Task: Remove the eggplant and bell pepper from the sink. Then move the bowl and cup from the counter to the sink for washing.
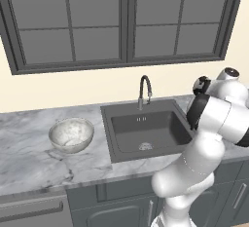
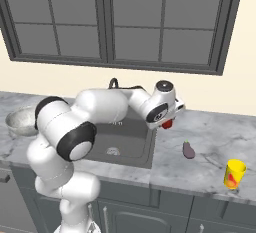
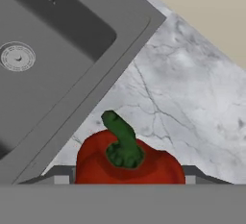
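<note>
My gripper [image 3: 129, 179] is shut on the red bell pepper [image 3: 126, 163], whose green stem points up in the hand view. It hangs just above the marble counter [image 3: 192, 98], right of the sink [image 3: 72, 35] rim. From the right base view the bell pepper [image 2: 167, 123] peeks out under the hand [image 2: 162, 108]. The purple eggplant [image 2: 188, 149] lies on the counter to the right of the sink [image 2: 142, 149]. Further right the yellow cup [image 2: 234, 173] stands near the front edge. The marbled bowl [image 1: 71, 134] sits on the counter left of the sink [image 1: 108, 133].
A gooseneck faucet [image 1: 144, 90] rises behind the basin, and the whitish drain [image 3: 18, 56] lies on its floor. A dark-framed window fills the wall above. Bare marble [image 2: 220, 137] stretches between the eggplant and the wall.
</note>
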